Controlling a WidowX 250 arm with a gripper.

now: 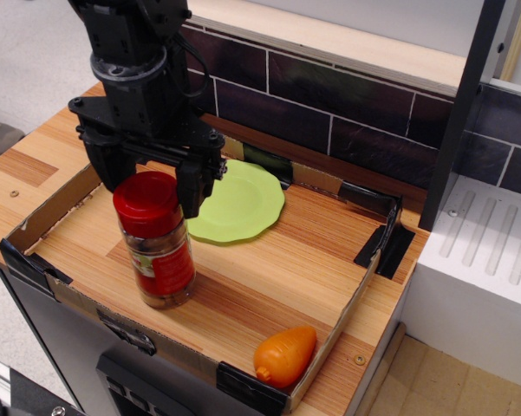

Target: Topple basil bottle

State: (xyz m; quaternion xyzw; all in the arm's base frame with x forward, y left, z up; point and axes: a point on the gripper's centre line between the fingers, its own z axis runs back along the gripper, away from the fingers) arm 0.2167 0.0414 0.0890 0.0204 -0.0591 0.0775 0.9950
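The basil bottle [156, 243] stands near the front left of the cardboard tray, a clear jar with a red lid [146, 201], brownish contents and a red-and-white label. It stands upright. My black gripper [147, 192] is open and hangs right over the lid, one finger [191, 189] at the lid's right side and the other at its left. I cannot tell whether a finger touches the lid.
A light green plate [236, 201] lies behind the bottle. An orange carrot toy [285, 355] lies at the tray's front right corner. Low cardboard walls [65, 195] ring the wooden tray floor. A dark tiled wall stands behind, a white unit at the right.
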